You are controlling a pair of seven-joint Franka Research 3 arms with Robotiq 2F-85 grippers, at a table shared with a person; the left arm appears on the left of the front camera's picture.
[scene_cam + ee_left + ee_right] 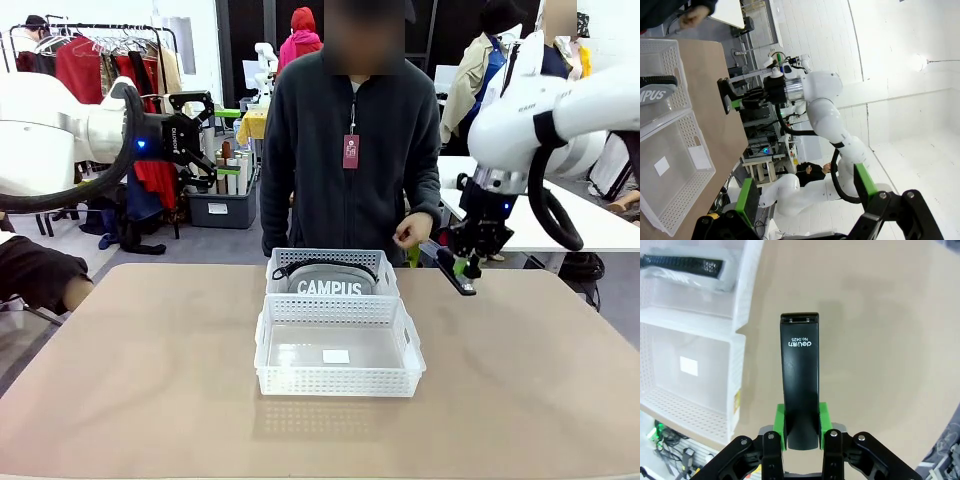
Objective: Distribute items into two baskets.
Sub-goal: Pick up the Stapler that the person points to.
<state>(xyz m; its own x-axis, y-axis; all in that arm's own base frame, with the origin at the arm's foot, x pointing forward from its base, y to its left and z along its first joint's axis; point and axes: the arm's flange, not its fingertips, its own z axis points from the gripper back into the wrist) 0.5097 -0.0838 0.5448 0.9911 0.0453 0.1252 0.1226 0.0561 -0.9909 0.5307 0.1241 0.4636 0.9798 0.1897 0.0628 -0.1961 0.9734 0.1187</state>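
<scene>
Two white lattice baskets stand end to end mid-table. The far basket (pixel 385 272) holds the grey CAMPUS pouch (pixel 330 281) with its black strap. The near basket (pixel 337 380) has just a white label on its floor. My right gripper (pixel 461 268) hangs above the table to the right of the far basket, shut on the black stapler (pixel 456 275). In the right wrist view the stapler (pixel 800 370) sticks out between the green pads (pixel 782 426) over bare table, with the baskets (pixel 737 365) to its left. My left gripper (pixel 205 135) is raised high at the left, open (pixel 805 192) and holding nothing.
A person stands at the far edge behind the baskets, one hand (pixel 410 232) held near the right gripper. Bare tabletop (pixel 520 370) lies on both sides of the baskets and in front of them. Clothes racks and other tables stand in the background.
</scene>
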